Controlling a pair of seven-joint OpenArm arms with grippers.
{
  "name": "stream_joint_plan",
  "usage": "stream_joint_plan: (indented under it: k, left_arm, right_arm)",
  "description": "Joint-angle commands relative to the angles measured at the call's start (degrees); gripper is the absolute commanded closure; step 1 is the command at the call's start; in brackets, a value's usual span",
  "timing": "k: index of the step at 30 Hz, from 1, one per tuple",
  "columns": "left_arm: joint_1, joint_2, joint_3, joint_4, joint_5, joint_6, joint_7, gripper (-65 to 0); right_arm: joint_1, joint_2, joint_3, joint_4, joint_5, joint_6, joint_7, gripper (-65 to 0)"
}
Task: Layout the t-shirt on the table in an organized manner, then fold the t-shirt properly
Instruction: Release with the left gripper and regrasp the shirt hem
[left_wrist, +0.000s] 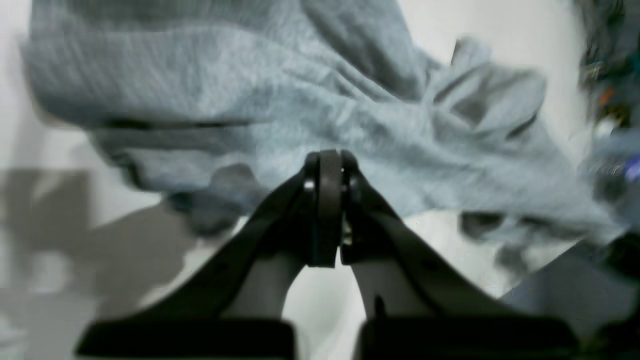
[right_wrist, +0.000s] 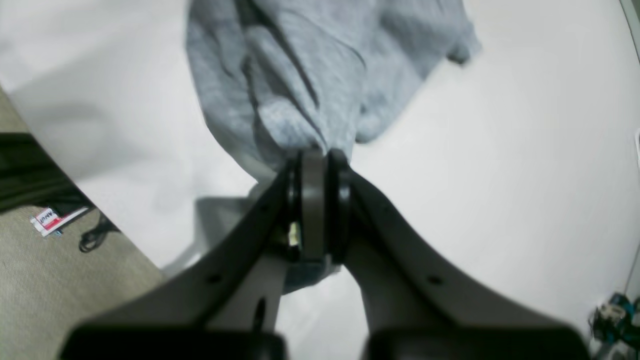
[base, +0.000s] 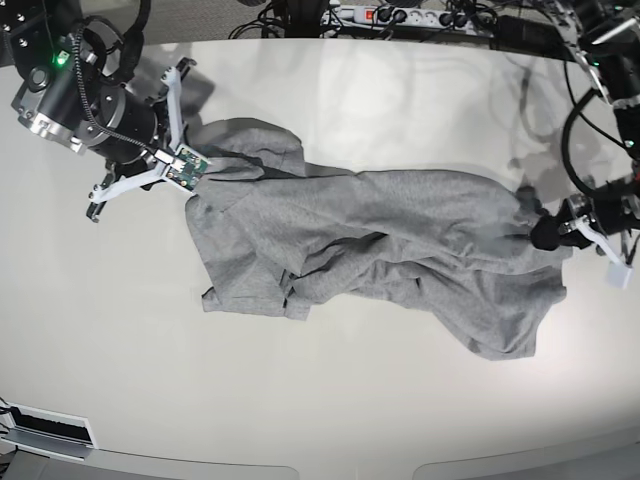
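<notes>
The heather-grey t-shirt (base: 380, 230) lies crumpled and stretched sideways across the off-white table (base: 320, 400). No lettering shows. My left gripper (base: 548, 232) sits at the shirt's right end, where the cloth draws to a point. In the left wrist view that gripper (left_wrist: 327, 157) is shut, its tips empty above the t-shirt (left_wrist: 250, 100). At the shirt's upper left corner my right gripper (base: 205, 168) is shut as well. The right wrist view shows this gripper (right_wrist: 315, 155) clamped on a bunched fold of the t-shirt (right_wrist: 310, 75), well above the table (right_wrist: 500, 150).
A power strip (base: 400, 15) and cables run along the table's far edge. Black cables (base: 590, 110) hang by the left arm. A white box (base: 50, 430) sits at the near left corner. Carpet with a red-white label (right_wrist: 50, 220) lies past the table's edge.
</notes>
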Motion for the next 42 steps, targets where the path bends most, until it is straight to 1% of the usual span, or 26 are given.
stream_joint_plan:
  k: [1,3,5,8,10,12,15,17,18,19,21,22,23,24,26,28,32,36,37,38,39,41,42]
  left_arm:
    - [-1.14,-2.71,0.81,2.67,-1.66,-0.04,-0.50,0.0]
    - [-1.16,-5.81,2.34,5.27,-1.88,-0.48,-0.55,0.0]
    - [-1.14,-8.31,3.17,7.30,-2.43,-0.48,-0.55,0.0]
    - [-1.01,-10.27,3.23,8.20,-2.38,-0.46,-0.55,0.0]
    - [-0.09,-10.21,2.97,8.17,-2.36,-0.46,-0.83,0.0]
    - [1.79,-9.55,2.97,8.13,-1.49,-0.44,-2.45,0.0]
    - [5.03,-7.06,2.91,8.09,3.23,1.55,-6.23,0.0]
    - [7.06,-4.81,2.93,7.87,5.92,1.55,-9.70,-0.6]
    - [8.02,-3.54,2.93,7.87,7.30,1.57,-11.72,-8.4]
    - [8.92,-2.23,2.93,7.87,8.59,1.81,-13.68,-17.9]
    - [10.38,0.33,2.93,7.87,11.10,3.72,-17.79,-35.8]
    - [10.78,1.51,2.93,7.85,12.74,4.85,-19.82,-41.2]
    - [11.06,2.58,2.93,7.74,14.88,6.25,-21.42,-43.4]
    - [11.10,3.56,2.93,7.50,16.94,7.32,-22.73,-43.5]
    - [11.06,4.98,2.99,6.29,19.63,8.85,-24.87,-43.5]
    - [10.58,5.79,2.99,4.28,21.16,9.11,-26.43,-43.5]
    - [7.63,5.92,3.21,-1.99,22.16,8.98,-27.56,-43.5]
    - [3.28,5.90,3.21,-8.72,23.37,7.34,-28.26,-43.4]
    - [2.36,5.90,3.21,-10.12,23.41,7.30,-28.06,-42.0]
    - [1.60,5.90,3.21,-11.28,23.39,7.32,-27.34,-37.6]
    - [0.96,5.92,3.21,-12.02,23.39,7.30,-25.99,-29.4]
    - [0.26,5.88,3.21,-12.24,22.75,7.13,-22.01,-7.1]
    - [0.00,5.60,3.21,-12.22,21.35,6.86,-19.34,0.0]
  right_arm:
    - [0.37,0.98,0.28,0.94,-0.63,-0.68,0.76,0.0]
    - [0.46,1.53,0.33,0.94,-1.57,-1.20,0.92,0.0]
    - [0.50,1.57,0.79,0.94,-1.27,-1.57,0.94,0.0]
    - [0.52,1.57,1.16,0.94,-1.27,-1.75,0.98,0.0]
    - [0.50,1.55,1.18,0.94,-1.25,-1.73,0.96,0.0]
    - [0.48,1.40,1.18,0.94,-1.25,-1.73,0.94,0.0]
    - [0.48,1.42,1.18,0.94,-1.22,-1.73,0.96,0.0]
    - [0.48,1.42,1.18,0.94,-1.20,-1.73,0.96,0.0]
    - [0.48,1.42,1.18,0.94,-1.20,-1.73,0.96,0.0]
    - [0.48,1.42,1.18,0.94,-1.20,-1.73,0.96,0.0]
    - [0.48,1.42,1.18,0.94,-1.20,-1.73,0.96,0.0]
    - [0.35,1.42,1.18,0.94,-1.20,-1.75,0.94,0.0]
    - [0.35,1.42,1.18,0.94,-1.20,-1.75,0.94,0.0]
    - [0.35,1.42,1.18,0.94,-1.18,-1.84,0.92,0.0]
    - [0.35,1.42,1.18,0.94,-1.18,-2.32,0.94,0.0]
    - [0.35,1.42,1.18,0.94,-1.01,-2.60,0.92,0.0]
    - [0.35,1.42,1.18,0.94,-1.01,-2.58,0.94,0.0]
    - [0.37,1.42,1.18,0.94,-0.98,-2.58,0.94,0.0]
    - [0.37,1.42,1.18,0.94,-1.01,-2.58,0.94,0.0]
    - [0.37,1.42,1.18,0.94,-0.98,-2.60,0.96,0.0]
    - [0.37,1.42,1.18,0.94,-0.98,-2.58,0.96,0.0]
    - [0.37,1.42,1.18,0.94,-1.01,-2.58,0.96,0.0]
    - [0.37,1.42,1.18,0.94,-1.01,-2.56,0.96,0.0]
